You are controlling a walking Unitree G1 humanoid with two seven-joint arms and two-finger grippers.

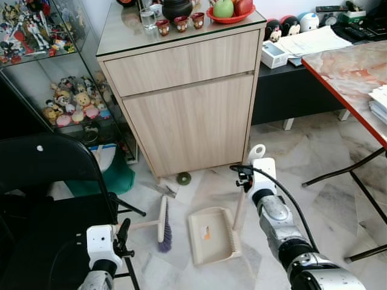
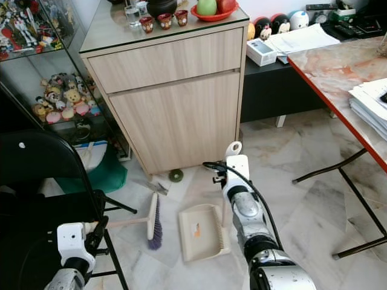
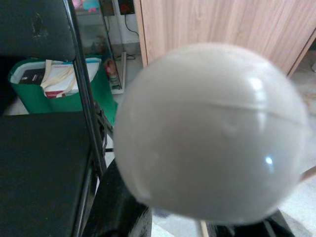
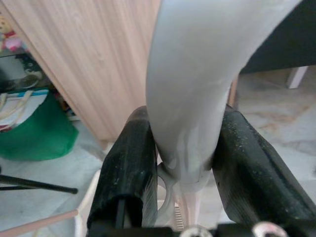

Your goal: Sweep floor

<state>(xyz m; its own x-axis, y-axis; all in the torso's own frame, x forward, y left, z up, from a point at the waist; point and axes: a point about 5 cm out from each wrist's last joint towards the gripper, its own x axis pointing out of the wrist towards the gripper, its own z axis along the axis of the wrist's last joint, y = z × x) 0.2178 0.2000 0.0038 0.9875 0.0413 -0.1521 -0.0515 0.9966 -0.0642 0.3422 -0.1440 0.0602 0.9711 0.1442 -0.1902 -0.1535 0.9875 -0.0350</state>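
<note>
- The right gripper (image 1: 256,158), at centre-right of the left eye frame, has its two black fingers (image 4: 129,163) clamped on the upright cream plastic handle of the beige dustpan (image 1: 213,234); the pan itself lies flat on the floor at lower centre.
- The left gripper (image 1: 123,234), at the lower left, holds the pale handle end of the short broom with purple bristles (image 1: 163,225). The left wrist view has a blurred white rounded knob (image 3: 212,133) close to the lens; whether those jaws are tight on it I cannot tell, though the handle runs straight from them.
- The broom head rests on the floor just left of the dustpan, near it but apart.
- Judged step: both tools are in hand and the sweeping itself is about to start. Next, the broom should draw debris toward the pan's open lip while the right arm keeps the pan flat.
- Small scraps lie on the floor (image 1: 314,157) of pale marble tiles near the foot of the light wood cabinet (image 1: 181,109), at centre.
- A black folding chair (image 1: 48,175) crowds the left arm; a red-edged marble-top table (image 1: 357,72) stands upper right; a glass case of figurines (image 1: 60,72) stands upper left.
</note>
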